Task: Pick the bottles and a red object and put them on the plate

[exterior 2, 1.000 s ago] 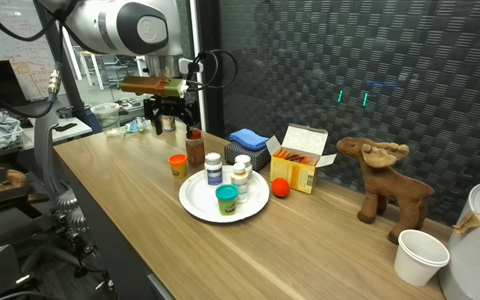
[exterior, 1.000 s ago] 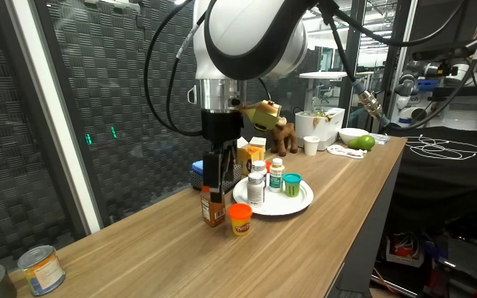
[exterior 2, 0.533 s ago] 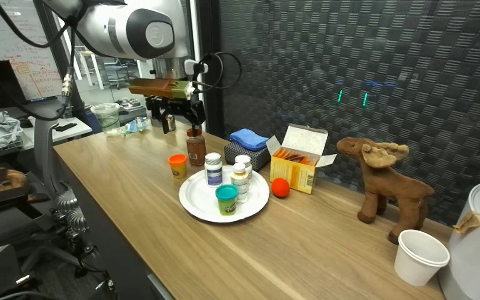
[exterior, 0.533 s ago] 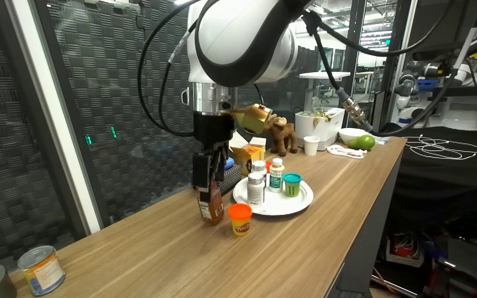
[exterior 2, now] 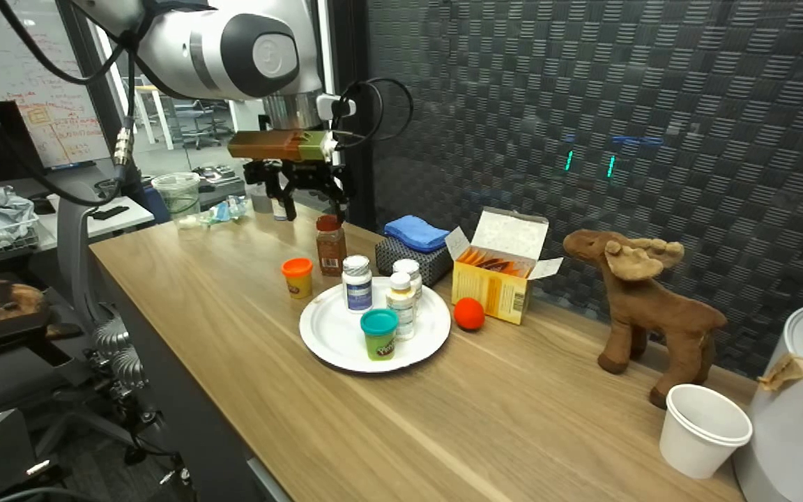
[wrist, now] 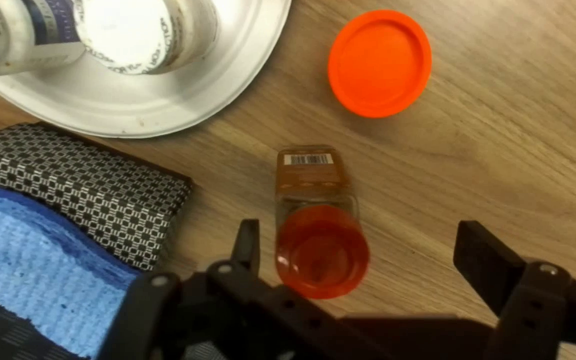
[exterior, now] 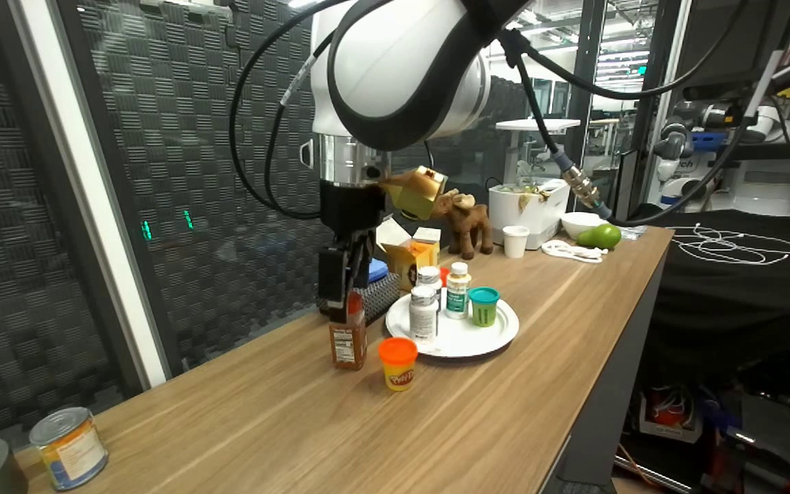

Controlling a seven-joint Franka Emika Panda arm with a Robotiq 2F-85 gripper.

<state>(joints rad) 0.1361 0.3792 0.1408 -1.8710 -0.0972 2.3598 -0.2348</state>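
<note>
Red-brown and standing up, the red-capped bottle [exterior: 348, 346] is on the wood table [exterior 2: 401, 425], near the plate [exterior 2: 332, 335] but not on it. It has just turned and slid a tiny bit: a moment ago it looked tipped in an exterior view, and now it looks straight. The gripper [wrist: 358, 240] has moved along with it. Its fingers [wrist: 488, 265] are spread wide, one on each side of the cap [wrist: 322, 255], and they hold nothing. The cap is closer to the finger near the dark box [wrist: 118, 205]; I can't tell if they touch. I think that finger bumped the bottle, so the gripper should line up, go lower and then squeeze, or the bottle may fall. Next to it is the orange-lidded tub [exterior: 398, 363], maybe the red thing, also not on the plate. Three white bottles [exterior 2: 358, 286] and a green tub [exterior 2: 379, 336] are already there, so I'd guess most is done.
</note>
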